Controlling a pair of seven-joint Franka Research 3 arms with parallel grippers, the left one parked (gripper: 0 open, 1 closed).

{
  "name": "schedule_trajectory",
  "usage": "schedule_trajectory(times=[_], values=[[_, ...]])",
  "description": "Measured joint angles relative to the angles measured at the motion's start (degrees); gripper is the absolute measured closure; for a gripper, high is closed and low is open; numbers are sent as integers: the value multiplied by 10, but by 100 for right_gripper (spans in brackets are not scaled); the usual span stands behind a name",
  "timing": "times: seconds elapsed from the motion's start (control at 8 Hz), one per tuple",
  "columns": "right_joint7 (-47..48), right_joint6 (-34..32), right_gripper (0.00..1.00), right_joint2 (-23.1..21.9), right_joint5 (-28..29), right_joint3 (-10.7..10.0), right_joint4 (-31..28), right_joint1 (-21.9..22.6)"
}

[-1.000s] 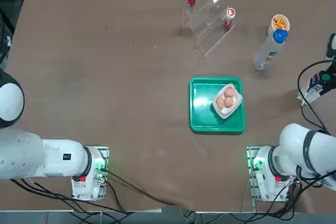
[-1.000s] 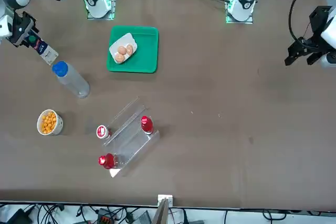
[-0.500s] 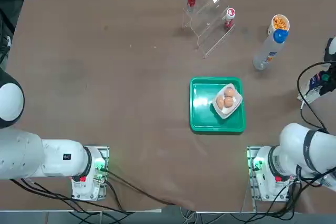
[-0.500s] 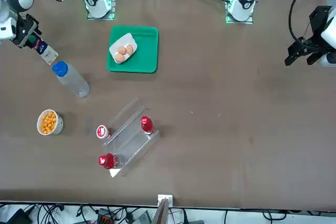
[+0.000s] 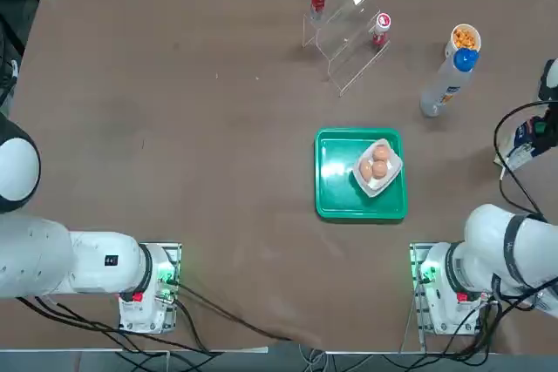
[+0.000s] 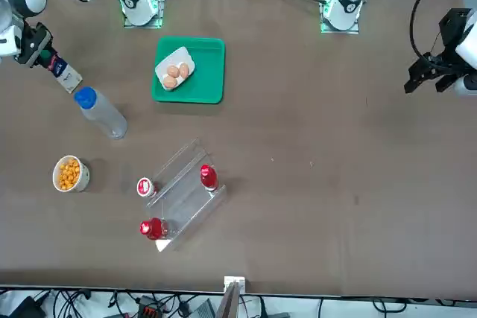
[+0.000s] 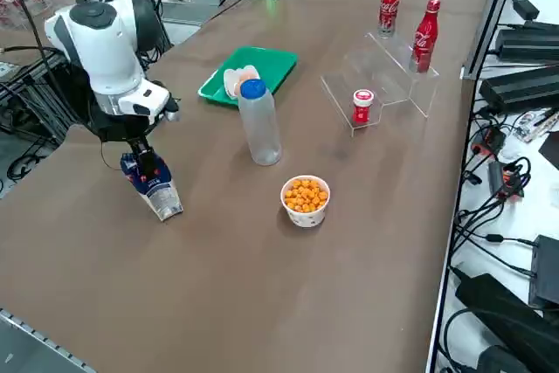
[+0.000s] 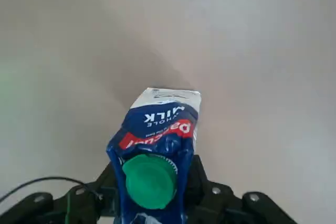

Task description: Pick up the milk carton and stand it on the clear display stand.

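Right tool (image 8: 151, 190) is clamped on the milk carton (image 8: 157, 129) near its green cap, prob. so the base stays free for standing it up. Carton's over by the white bottle (image 7: 260, 124), well apart from the clear stand (image 7: 384, 76) w/ Coke bottles on it.

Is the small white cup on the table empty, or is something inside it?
It is not empty: the white cup stands upright, and orange pieces fill it up to about the rim.
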Motion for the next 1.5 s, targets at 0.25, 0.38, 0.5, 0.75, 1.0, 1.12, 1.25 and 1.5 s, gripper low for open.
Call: schedule_trajectory(times=[0.25, 0.38, 0.5, 0.75, 1.0, 1.12, 1.25, 1.5], values=[[0, -12, 47, -2, 0, 4, 38, 4], [2, -44, 47, -4, 0, 6, 73, 13], [12, -82, 47, -5, 0, 7, 116, 29], [50, -177, 47, 11, 5, 9, 225, 75], [85, -272, 47, 64, 43, 11, 358, 111], [115, -309, 46, 96, 57, 11, 421, 128], [157, -330, 46, 119, 64, 11, 465, 151], [269, -354, 46, 147, 88, 13, 521, 213]])
